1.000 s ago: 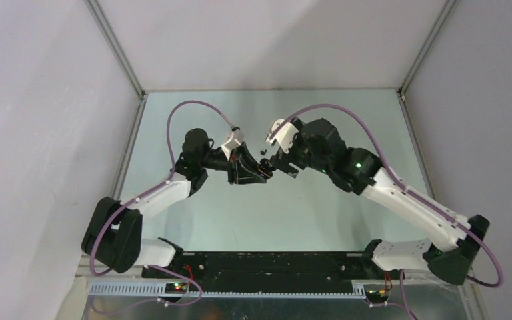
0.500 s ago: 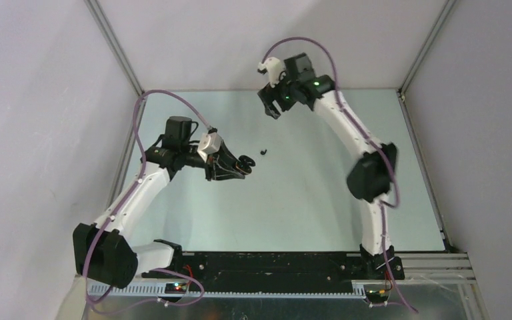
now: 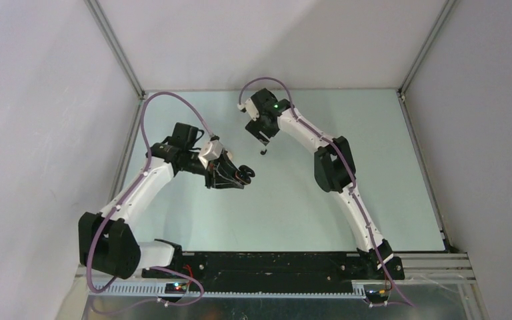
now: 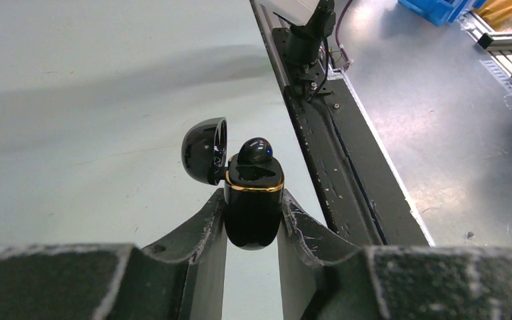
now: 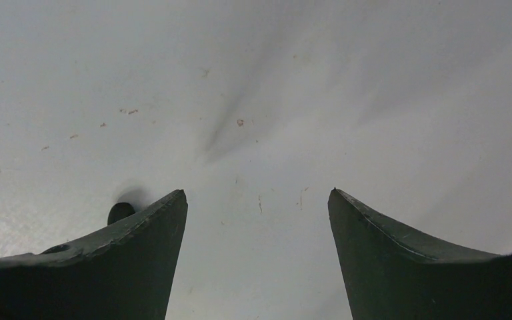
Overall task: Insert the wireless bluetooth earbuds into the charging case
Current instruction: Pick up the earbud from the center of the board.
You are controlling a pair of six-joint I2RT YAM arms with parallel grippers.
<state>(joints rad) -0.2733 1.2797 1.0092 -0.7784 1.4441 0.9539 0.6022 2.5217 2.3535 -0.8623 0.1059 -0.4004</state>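
My left gripper (image 3: 239, 176) is shut on a black charging case (image 4: 253, 207) with a gold rim, held up off the table. Its lid (image 4: 203, 150) hangs open to the left, and one black earbud (image 4: 256, 149) sits in the case. A second black earbud (image 3: 263, 152) lies loose on the table at the middle back. My right gripper (image 3: 261, 137) hovers just behind and above it, open and empty. In the right wrist view this earbud (image 5: 120, 212) peeks out beside the left finger, outside the gap of the gripper (image 5: 257, 193).
The pale green table (image 3: 307, 200) is fenced by white walls with metal frame posts. A black mounting rail (image 3: 267, 263) runs along the near edge. In the left wrist view a metal bench (image 4: 440, 133) and a blue bin (image 4: 440, 10) lie beyond the rail (image 4: 327, 153).
The right arm left the case, swung to the back of the table, then came down over the loose earbud. The left arm drew back left with the case and has barely shifted since.
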